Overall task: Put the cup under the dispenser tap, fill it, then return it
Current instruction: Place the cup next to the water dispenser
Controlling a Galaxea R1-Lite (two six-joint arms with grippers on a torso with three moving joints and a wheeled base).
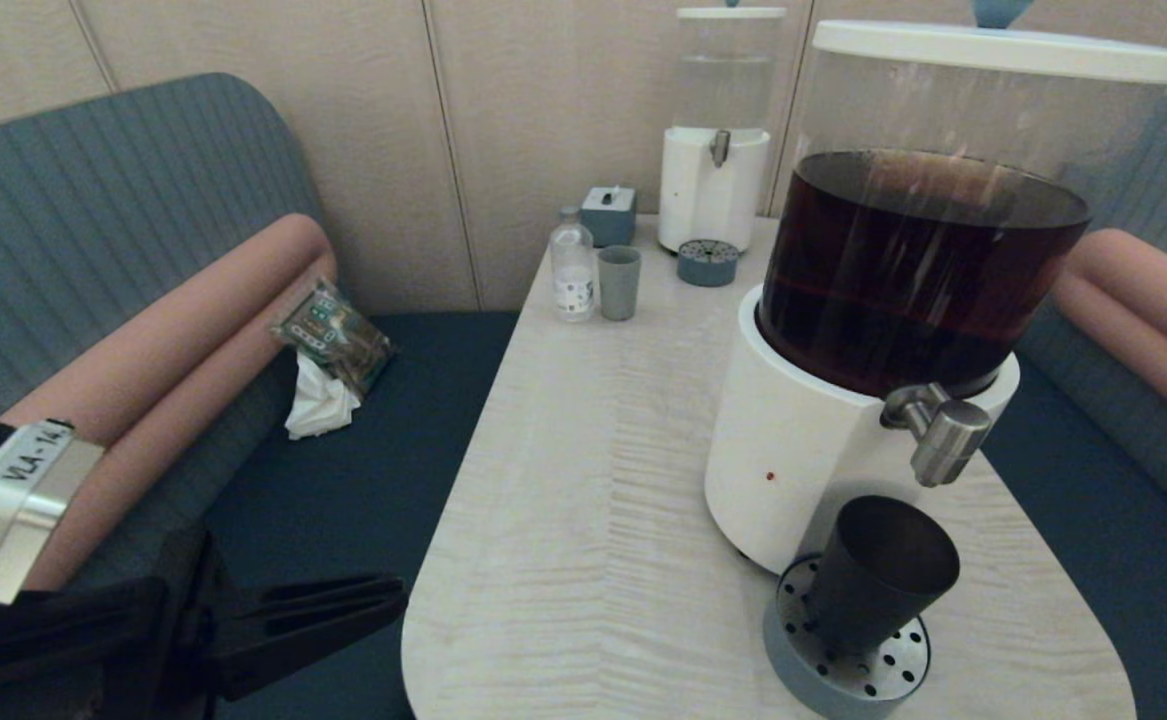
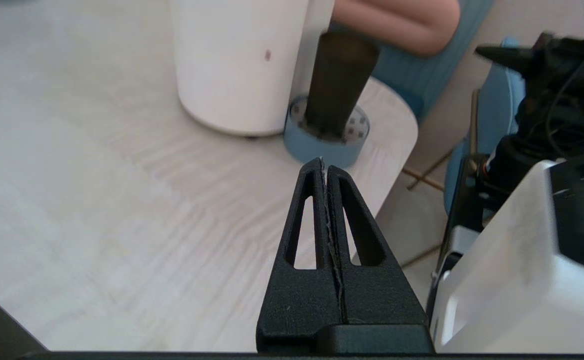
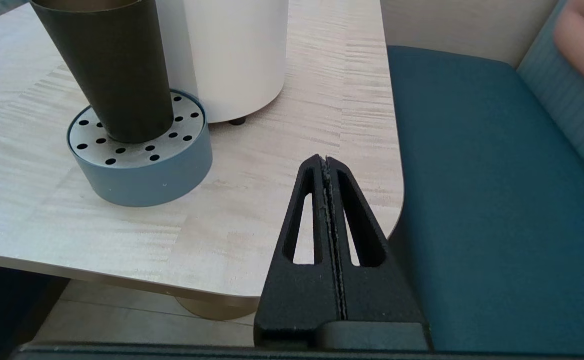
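Cup point(image 1: 878, 575): stood upright on the drip tray point(image 1: 848, 670), under the dispenser tap point(image 1: 943, 435).
Left gripper point(image 2: 323, 162): fingers pressed together, held off the table point(image 1: 583, 500).
Right gripper point(image 3: 325, 160): fingers pressed together, empty.

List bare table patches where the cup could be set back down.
Free: the wide table stretch left of the big dispenser's white base, up to the grey-green cup and bottle. Crowded: far end by the small dispenser; near-right corner, where the black cup fills the drip tray.
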